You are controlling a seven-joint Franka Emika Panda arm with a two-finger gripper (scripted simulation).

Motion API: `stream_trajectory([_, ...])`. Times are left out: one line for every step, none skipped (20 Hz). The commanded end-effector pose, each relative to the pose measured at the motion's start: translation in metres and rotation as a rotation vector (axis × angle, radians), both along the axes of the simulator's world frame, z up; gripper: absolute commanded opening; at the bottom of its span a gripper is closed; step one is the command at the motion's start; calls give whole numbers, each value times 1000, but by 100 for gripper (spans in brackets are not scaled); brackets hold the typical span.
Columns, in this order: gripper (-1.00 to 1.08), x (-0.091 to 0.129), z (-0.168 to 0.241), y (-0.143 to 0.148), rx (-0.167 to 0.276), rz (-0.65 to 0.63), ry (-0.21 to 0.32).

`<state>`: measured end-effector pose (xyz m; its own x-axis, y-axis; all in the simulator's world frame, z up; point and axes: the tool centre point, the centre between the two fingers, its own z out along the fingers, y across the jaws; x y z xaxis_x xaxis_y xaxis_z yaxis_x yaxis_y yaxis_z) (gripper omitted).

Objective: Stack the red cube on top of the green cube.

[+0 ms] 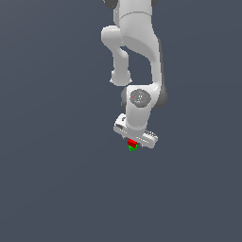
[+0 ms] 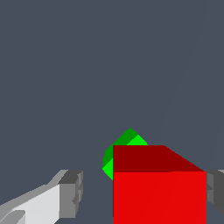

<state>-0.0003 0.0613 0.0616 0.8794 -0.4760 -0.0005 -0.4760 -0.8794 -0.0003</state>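
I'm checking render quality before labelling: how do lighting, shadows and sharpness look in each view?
Exterior view: flat, even light, no cast shadows or glare; the red cube and green cube are tiny, coarse blobs under the gripper. Wrist view: sharp edges, no blur; red cube shows shaded faces, cropped by the frame, partly hiding the green cube.

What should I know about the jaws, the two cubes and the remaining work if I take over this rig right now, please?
Gripper: jaws open; a gap shows between one finger and the red cube.
Red cube: between the jaws, over the green cube, which shows only partly behind it. Contact between the cubes cannot be told.
Done: red cube brought onto or just above green.
Left: confirm it sits squarely on green, then lift the arm clear.
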Motion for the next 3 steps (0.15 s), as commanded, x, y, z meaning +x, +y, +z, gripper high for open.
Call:
stream_trajectory([100,0,0,0,0,0,0])
stream_trajectory([100,0,0,0,0,0,0])
stream_trajectory([100,0,0,0,0,0,0])
